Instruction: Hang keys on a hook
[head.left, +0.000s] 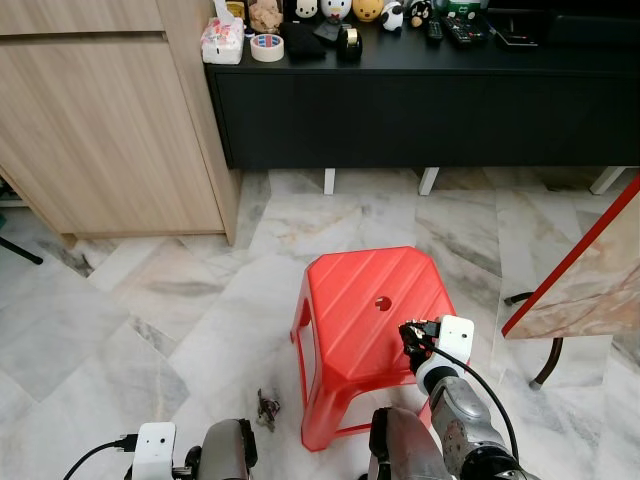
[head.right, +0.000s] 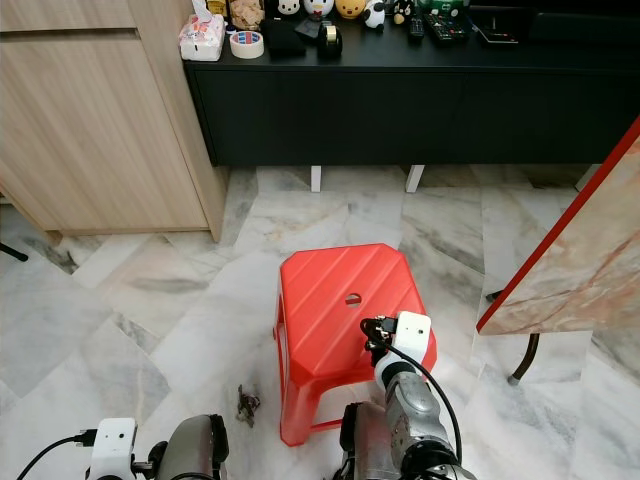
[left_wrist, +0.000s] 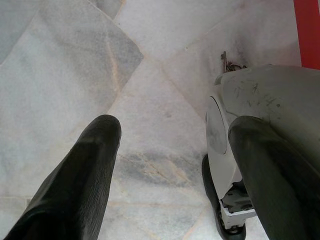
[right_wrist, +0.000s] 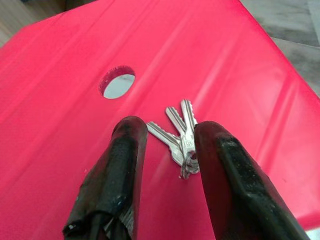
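Three keys (right_wrist: 179, 134) lie flat on the red stool (head.left: 350, 300), between my right pincer (right_wrist: 167, 145) fingers, spread apart, not gripping. Risk: fingers skid on the slick plastic, keys slide off. Left pincer (left_wrist: 172, 170) open, idle over floor.

A stool (head.left: 370, 320) is set on the floor (head.left: 150, 300) directly before the robot. Keys (right_wrist: 181, 137) are laid flat on its seat, near the hole (right_wrist: 117, 82) at the seat's middle, and are flanked by the two parted fingers (right_wrist: 112, 175) of the right gripper (head.left: 413, 338), which is held over the seat's right near corner. Another small bunch of keys (head.left: 267, 408) is found on the floor, just left of the stool. Behind the stool a low cabinet (head.left: 420, 100) is placed, with a cupboard (head.left: 100, 130) to its left. A tilted board (head.left: 590, 270) is seen to the right.
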